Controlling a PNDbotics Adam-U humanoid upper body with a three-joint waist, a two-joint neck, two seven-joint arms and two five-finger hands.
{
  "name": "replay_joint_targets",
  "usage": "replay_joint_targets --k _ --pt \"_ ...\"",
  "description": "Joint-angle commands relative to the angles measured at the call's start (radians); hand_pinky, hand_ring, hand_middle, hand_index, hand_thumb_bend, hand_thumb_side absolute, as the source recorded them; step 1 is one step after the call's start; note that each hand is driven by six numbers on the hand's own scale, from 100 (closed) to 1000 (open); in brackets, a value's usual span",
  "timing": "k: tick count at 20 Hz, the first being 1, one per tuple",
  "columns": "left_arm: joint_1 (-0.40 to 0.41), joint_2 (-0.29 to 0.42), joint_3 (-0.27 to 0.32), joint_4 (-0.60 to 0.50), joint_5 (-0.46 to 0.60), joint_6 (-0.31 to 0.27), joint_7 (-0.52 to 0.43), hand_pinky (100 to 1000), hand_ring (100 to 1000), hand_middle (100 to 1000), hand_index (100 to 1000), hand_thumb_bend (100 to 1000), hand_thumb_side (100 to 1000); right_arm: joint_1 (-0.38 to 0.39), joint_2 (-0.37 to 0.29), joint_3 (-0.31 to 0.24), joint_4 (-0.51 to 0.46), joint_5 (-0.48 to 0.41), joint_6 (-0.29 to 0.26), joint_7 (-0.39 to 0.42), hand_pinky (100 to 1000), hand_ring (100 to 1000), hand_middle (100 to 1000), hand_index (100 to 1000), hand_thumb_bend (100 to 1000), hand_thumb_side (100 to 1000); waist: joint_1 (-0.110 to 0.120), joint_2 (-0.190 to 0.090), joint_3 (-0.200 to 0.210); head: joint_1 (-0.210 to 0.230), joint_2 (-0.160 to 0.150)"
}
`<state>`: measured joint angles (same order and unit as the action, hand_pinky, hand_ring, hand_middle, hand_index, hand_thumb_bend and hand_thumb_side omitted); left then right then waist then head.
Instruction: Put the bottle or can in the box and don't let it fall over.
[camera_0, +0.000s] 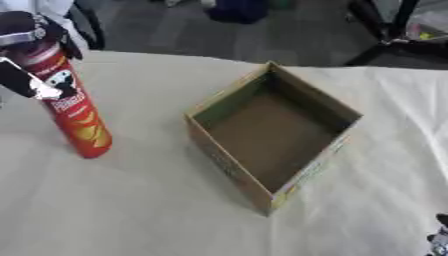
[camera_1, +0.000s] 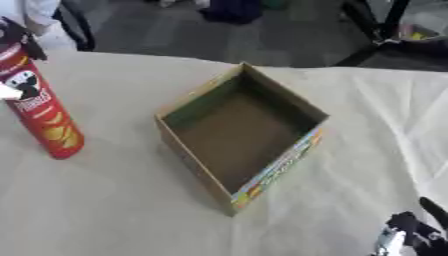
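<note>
A tall red can (camera_0: 77, 117) stands at the tabletop's (camera_0: 131, 210) far left, tilted slightly, its top wrapped by the curled fingers of the left hand (camera_0: 31, 50). The open box (camera_0: 273, 131) sits empty, well apart to its right. Held so high, the can may swing, clip the box wall and topple. The right hand (camera_1: 411, 232) idles near right, fingers unclear.

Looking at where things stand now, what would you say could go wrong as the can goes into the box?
The tall red can is gripped near its top by the left hand and already leans, so its base could swing. Lowered at that slant, it might catch the wall of the open box or tip once released. The right hand sits at the lower right corner, probably too far to steady it.
</note>
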<state>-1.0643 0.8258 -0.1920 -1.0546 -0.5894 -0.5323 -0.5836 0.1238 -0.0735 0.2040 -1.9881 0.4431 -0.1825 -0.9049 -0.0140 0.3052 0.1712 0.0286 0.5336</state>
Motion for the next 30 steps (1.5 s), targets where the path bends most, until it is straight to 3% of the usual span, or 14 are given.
replay_joint_targets --k 1,4,10,12,15,21,30 --pt "0.016 0.0 -0.018 0.023 -0.012 -0.298 -0.323 400 628 575 649 356 291 -0.003 -0.001 -0.003 -0.012 -0.006 -0.007 -0.002 371 571 741 951 100 636 -0.003 0.0 -0.001 0.0 -0.005" --pt "0.015 0.001 -0.014 0.014 -0.005 -0.29 -0.323 388 617 566 576 365 304 -0.003 -0.001 -0.003 -0.012 -0.008 -0.008 -0.002 372 571 740 951 100 637 -0.003 0.0 0.0 0.0 -0.007" --pt "0.011 0.001 -0.006 -0.019 0.036 -0.269 -0.323 353 584 520 534 383 304 -0.002 -0.002 -0.004 -0.012 -0.01 -0.01 -0.002 372 570 738 951 100 642 -0.002 -0.001 0.001 -0.001 -0.007" --pt "0.01 0.002 -0.005 -0.03 0.057 -0.265 -0.323 330 549 463 514 404 305 -0.003 -0.002 -0.005 -0.012 -0.01 -0.011 -0.002 373 570 738 951 100 639 -0.002 -0.001 0.001 -0.002 -0.007" --pt "0.009 0.002 -0.006 -0.048 0.081 -0.263 -0.323 294 528 303 396 466 305 -0.004 -0.004 -0.005 -0.012 -0.013 -0.014 -0.002 373 570 736 951 100 639 -0.001 -0.001 0.001 -0.003 -0.006" --pt "0.01 0.004 -0.013 -0.074 0.117 -0.279 -0.323 239 491 168 299 451 253 -0.003 -0.005 -0.008 -0.012 -0.015 -0.018 -0.002 373 569 733 950 100 642 0.0 -0.003 -0.002 -0.004 -0.005" --pt "0.007 0.002 -0.01 -0.092 0.126 -0.287 -0.323 216 476 121 222 434 252 -0.001 -0.012 -0.011 -0.012 -0.021 -0.031 -0.002 375 569 731 950 100 643 0.002 -0.009 -0.003 -0.006 -0.002"
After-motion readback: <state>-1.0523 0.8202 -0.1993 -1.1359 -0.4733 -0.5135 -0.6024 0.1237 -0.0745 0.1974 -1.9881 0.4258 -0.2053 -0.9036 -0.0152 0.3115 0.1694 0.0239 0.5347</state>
